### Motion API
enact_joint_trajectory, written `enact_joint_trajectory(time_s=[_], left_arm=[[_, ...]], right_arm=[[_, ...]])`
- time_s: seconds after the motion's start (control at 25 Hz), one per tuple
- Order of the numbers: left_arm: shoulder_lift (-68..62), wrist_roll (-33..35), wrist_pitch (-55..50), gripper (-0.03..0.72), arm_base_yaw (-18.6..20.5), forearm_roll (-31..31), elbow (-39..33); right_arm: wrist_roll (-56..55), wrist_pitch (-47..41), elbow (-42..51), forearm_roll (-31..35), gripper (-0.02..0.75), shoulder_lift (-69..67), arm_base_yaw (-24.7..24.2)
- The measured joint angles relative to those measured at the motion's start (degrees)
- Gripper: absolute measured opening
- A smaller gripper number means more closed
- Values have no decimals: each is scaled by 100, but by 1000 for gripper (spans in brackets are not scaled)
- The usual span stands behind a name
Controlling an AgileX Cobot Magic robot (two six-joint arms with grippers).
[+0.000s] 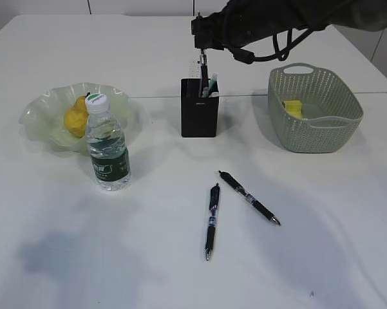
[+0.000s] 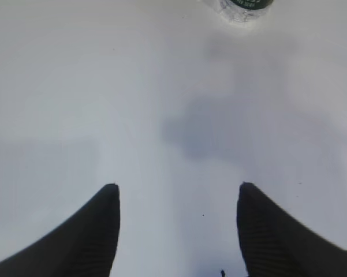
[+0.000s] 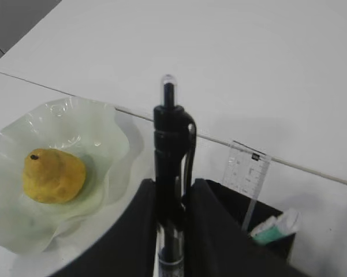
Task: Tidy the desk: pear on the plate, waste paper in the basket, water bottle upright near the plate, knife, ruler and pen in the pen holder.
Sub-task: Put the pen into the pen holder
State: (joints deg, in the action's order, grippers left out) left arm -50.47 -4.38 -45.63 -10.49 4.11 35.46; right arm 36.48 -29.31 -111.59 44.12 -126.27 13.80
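My right gripper (image 1: 203, 55) (image 3: 173, 193) is shut on a black pen (image 1: 204, 69) (image 3: 172, 156), held upright just above the black pen holder (image 1: 199, 109) (image 3: 234, 199). The holder has the clear ruler (image 3: 246, 172) and the green-white knife (image 3: 275, 227) standing in it. Two more pens (image 1: 211, 221) (image 1: 249, 197) lie on the desk (image 1: 322, 244). The pear (image 1: 76, 117) (image 3: 52, 176) sits on the green plate (image 1: 42, 112) (image 3: 107, 130). The water bottle (image 1: 107, 145) (image 2: 242, 6) stands upright in front of the plate. Yellow waste paper (image 1: 293, 108) lies in the basket (image 1: 319, 138). My left gripper (image 2: 179, 190) is open over bare desk.
A seam (image 1: 154, 96) between two tabletops runs behind the plate and holder. The right arm and its cables (image 1: 277, 26) reach in from the upper right, over the basket's far side. The left arm does not show in the exterior view.
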Motion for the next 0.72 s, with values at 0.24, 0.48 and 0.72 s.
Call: enact_joint_trajectory(time_s=[0.24,0.48,0.72], left_arm=[[0,0,21,449,0,0,0],[0,0,43,448,0,0,0],[0,0,88,449,0,0,0]], right_arm=[[698,214,-533,584,93,-510,0],[920,567,-835,736,93,-739,0],[989,673,-872,1014,93,-988,0]])
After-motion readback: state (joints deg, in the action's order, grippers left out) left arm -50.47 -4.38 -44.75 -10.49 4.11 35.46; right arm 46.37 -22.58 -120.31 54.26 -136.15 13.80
